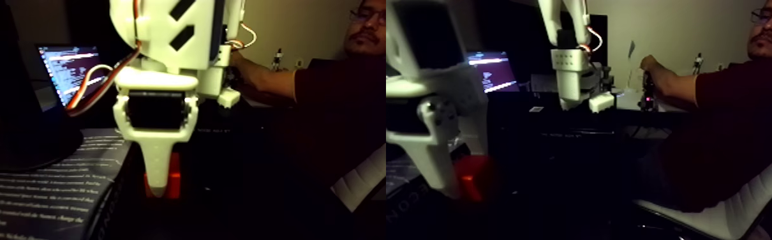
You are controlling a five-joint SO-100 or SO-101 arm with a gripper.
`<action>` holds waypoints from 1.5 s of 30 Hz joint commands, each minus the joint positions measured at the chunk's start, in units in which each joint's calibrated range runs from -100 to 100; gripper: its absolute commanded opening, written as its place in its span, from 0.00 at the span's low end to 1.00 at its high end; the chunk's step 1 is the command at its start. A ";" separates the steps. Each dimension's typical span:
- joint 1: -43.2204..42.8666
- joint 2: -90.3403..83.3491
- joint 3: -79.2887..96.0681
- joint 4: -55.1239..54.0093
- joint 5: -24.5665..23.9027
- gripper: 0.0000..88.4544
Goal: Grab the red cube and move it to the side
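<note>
Your white gripper (160, 182) is down at the red cube (173, 173), low on the dark table (244, 198). You cannot tell if it squeezes yet. Lifting and moving aside are left. Behind, a person (334, 96) sits by a laptop (69, 67).

We can read very little: white lines of print cover the dark box (34, 191) at lower left and the glowing laptop screen (71, 67) behind, both too blurred to make out.
</note>
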 commanded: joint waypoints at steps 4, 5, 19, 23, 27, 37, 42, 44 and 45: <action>-0.32 -1.66 -0.14 0.42 0.24 0.04; -0.32 -2.67 0.04 0.58 0.29 0.04; -0.65 -23.59 -2.41 14.94 3.10 0.04; 1.27 -23.93 -10.30 21.70 6.06 0.04; 4.85 -22.42 -20.19 25.92 7.74 0.04; 11.92 -11.41 -27.72 26.68 11.14 0.04; 14.59 -8.30 -26.99 22.04 11.19 0.04; 15.34 -7.29 -26.90 21.28 11.19 0.04; 15.50 -6.70 -26.81 21.28 11.19 0.04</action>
